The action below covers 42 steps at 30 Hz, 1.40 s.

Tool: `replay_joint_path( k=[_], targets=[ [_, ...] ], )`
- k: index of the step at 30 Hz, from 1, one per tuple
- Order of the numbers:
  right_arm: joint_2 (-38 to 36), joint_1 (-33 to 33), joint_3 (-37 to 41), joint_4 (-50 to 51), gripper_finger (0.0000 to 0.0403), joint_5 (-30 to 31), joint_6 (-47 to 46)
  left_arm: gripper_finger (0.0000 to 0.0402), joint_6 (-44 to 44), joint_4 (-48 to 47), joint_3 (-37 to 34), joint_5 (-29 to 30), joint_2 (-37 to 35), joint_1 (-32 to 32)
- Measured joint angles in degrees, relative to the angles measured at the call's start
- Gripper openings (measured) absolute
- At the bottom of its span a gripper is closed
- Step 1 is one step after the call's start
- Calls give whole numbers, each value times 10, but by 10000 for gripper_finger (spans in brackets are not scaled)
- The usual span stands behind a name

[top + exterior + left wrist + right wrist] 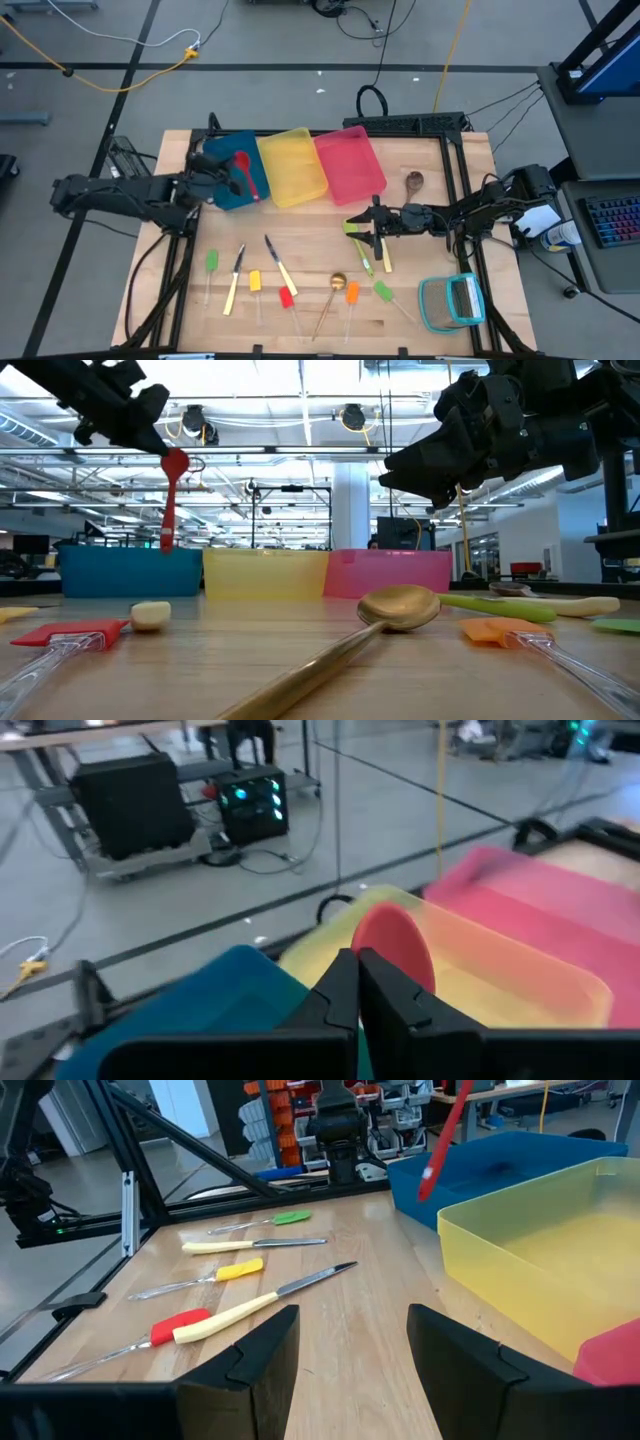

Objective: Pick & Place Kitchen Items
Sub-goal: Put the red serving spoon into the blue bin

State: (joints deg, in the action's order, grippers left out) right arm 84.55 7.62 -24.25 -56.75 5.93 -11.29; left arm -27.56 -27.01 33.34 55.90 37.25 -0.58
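Left gripper (222, 178) pinched tight on the red spoon (243, 172) above the blue bin (215, 147); right gripper (366, 228) partly open, empty

Left end effector (222, 178) clamped shut, raised; right end effector (366, 232) partly open, hovering

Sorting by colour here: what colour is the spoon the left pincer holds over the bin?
Red spoon, in the left pincer; clearest in the low view.

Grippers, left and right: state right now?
Left gripper: shut on the red spoon, held over the blue bin.
Right gripper: open, empty, over the table near the pink bin.
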Motion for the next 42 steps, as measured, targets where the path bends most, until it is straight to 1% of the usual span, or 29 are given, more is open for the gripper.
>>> replay_joint_path(
  k=[5,8,12,17,19,23,28,31,33,36,39,42],
  targets=[
    [0,0,0,0,180,0,2,2,36,-23,0,-8,-31,-65],
    [0,0,0,0,180,0,4,2,30,-57,0,-32,-32,-109],
    [0,0,0,-5,180,0,7,2,28,-61,-23,-62,-27,-168],
    [0,0,0,-22,180,0,27,1,32,-34,-63,-111,-23,-238],
    [0,0,0,-25,180,0,36,0,33,-13,-82,-142,-24,-262],
    [0,0,0,-31,180,0,49,0,41,26,-127,-174,-24,-306],
    [0,-1,0,-31,180,0,51,0,46,76,-182,-245,-24,-351],
    [0,-3,0,-31,180,2,51,1,56,113,-209,-274,-24,-371],
    [0,-5,0,-31,180,2,51,1,69,135,-226,-283,-24,-380],
    [0,-6,0,-31,180,3,51,2,79,141,-240,-290,-24,-392],
    [0,-6,0,-31,180,2,51,3,81,140,-243,-291,-24,-401],
    [0,-6,0,-31,180,2,51,14,82,141,-243,-291,-24,-408]
  ],
)
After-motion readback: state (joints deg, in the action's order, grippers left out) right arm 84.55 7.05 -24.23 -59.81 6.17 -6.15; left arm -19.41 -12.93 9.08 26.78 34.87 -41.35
